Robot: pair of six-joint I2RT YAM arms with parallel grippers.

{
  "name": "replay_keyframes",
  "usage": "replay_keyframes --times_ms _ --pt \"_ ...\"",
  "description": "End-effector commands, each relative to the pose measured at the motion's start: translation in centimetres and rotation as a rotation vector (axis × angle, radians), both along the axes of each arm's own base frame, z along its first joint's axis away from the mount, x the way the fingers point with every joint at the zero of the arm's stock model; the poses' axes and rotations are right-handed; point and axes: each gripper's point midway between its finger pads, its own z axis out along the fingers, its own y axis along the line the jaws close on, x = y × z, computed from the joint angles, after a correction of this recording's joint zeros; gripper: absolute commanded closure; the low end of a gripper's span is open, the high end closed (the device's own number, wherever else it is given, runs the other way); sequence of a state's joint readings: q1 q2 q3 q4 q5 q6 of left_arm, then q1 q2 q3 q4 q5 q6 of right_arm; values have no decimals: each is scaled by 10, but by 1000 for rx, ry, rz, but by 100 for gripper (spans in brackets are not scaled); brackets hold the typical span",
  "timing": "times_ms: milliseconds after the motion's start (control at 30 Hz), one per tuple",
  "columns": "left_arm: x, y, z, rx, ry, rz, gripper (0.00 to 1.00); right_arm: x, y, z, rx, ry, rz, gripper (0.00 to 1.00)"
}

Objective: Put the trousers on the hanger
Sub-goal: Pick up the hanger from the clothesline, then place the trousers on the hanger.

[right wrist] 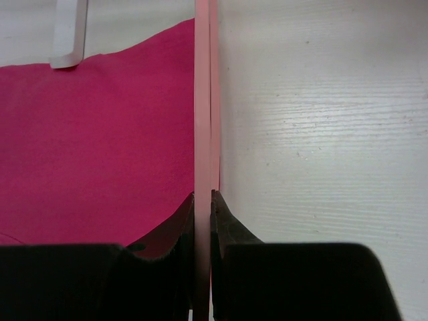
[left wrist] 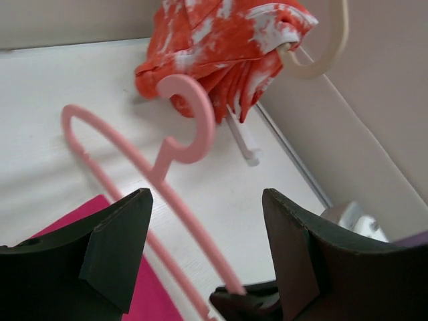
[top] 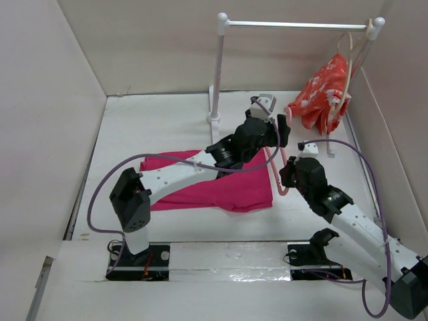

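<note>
The magenta trousers [top: 214, 184] lie folded flat on the table's middle. Along their right edge runs the salmon-pink hanger [top: 275, 167], its hook pointing toward the back. My right gripper [top: 289, 175] is shut on the hanger's thin bar [right wrist: 202, 100], and the trousers [right wrist: 100, 134] lie just left of it. My left gripper [top: 284, 127] hovers over the hook end, open. In the left wrist view the hook [left wrist: 194, 127] sits ahead of the wide-apart fingers [left wrist: 117, 241]. The hanger's bar passes between them untouched, and a corner of the trousers [left wrist: 150, 301] shows below.
A white clothes rail [top: 294, 25] on a post [top: 218, 67] stands at the back. A red-orange floral garment [top: 321, 93] hangs from its right end on a beige hanger [left wrist: 321, 60]. Pale walls close in the table on three sides.
</note>
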State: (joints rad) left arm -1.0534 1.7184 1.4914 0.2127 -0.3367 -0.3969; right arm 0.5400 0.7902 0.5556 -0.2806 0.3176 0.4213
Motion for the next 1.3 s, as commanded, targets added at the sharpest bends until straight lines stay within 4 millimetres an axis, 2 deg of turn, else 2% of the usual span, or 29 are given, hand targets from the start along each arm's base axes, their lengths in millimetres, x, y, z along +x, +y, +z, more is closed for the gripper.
replay_keyframes --times_ms 0,33,67,100,133,167,200,233,267,333,500,533,633,700,733,800,833,867,900,933,967,1000,1033,1067,1100,1133,1167,1200,1267 --pt "-2 -27 5 42 -2 -67 35 3 8 14 47 -47 17 100" --pt "4 -35 -8 64 11 -64 35 3 8 14 46 -49 14 100" --pt "7 -38 0 59 4 -57 35 4 8 15 47 -52 13 100" --pt "10 -42 -3 71 7 -53 35 3 8 14 47 -47 17 100" --pt "15 -48 -18 97 18 -47 35 2 10 14 44 -47 22 100" --pt "20 -51 -11 95 10 -31 35 1 9 14 43 -46 18 100" --pt "25 -57 -28 127 21 -26 35 1 8 16 48 -52 14 100" --pt "28 -60 -31 137 24 -16 36 1 8 16 48 -53 13 100" --pt "33 -63 -22 133 10 -7 36 1 8 15 48 -53 13 100" --pt "42 -65 -42 187 24 36 38 2 7 17 54 -65 7 100" --pt "63 -58 -48 196 0 137 41 -1 6 17 46 -67 8 100" --pt "66 -59 -55 208 7 146 44 0 6 16 45 -69 7 100" --pt "73 -52 -62 223 11 185 55 0 5 17 43 -68 -2 100" --pt "74 -52 -63 219 6 190 58 0 6 17 45 -71 0 100" --pt "75 -51 -63 221 4 195 68 0 6 16 45 -72 -5 100" --pt "76 -47 -65 227 2 211 80 0 6 15 40 -63 -7 100" --pt "76 -46 -60 212 -6 215 93 0 4 15 37 -59 -15 100" --pt "76 -45 -60 203 -10 220 100 0 2 15 33 -55 -25 100" --pt "75 -44 -59 195 -11 221 100 -1 1 14 31 -49 -32 100" --pt "73 -41 -53 181 -11 222 100 -1 0 14 38 -49 -43 95" --pt "69 -37 -51 157 -7 222 100 -3 1 14 44 -50 -40 76" --pt "69 -36 -62 159 0 223 100 -4 0 14 52 -51 -48 65" --pt "65 -30 -49 122 -7 226 100 -5 0 14 61 -51 -54 54" --pt "61 -27 -64 92 19 229 100 -6 -1 13 66 -53 -55 42" --pt "57 -24 -63 60 31 228 100 -7 0 13 69 -55 -51 38" --pt "48 -21 -53 12 35 226 100 -8 -1 16 79 -64 -53 34" --pt "44 -16 -66 -10 45 231 100 -9 0 17 91 -64 -46 28" --pt "38 -16 -65 -55 57 239 100 -10 1 19 95 -67 -38 24" --pt "32 -10 -59 -121 56 257 100 -13 4 23 109 -77 -13 23"
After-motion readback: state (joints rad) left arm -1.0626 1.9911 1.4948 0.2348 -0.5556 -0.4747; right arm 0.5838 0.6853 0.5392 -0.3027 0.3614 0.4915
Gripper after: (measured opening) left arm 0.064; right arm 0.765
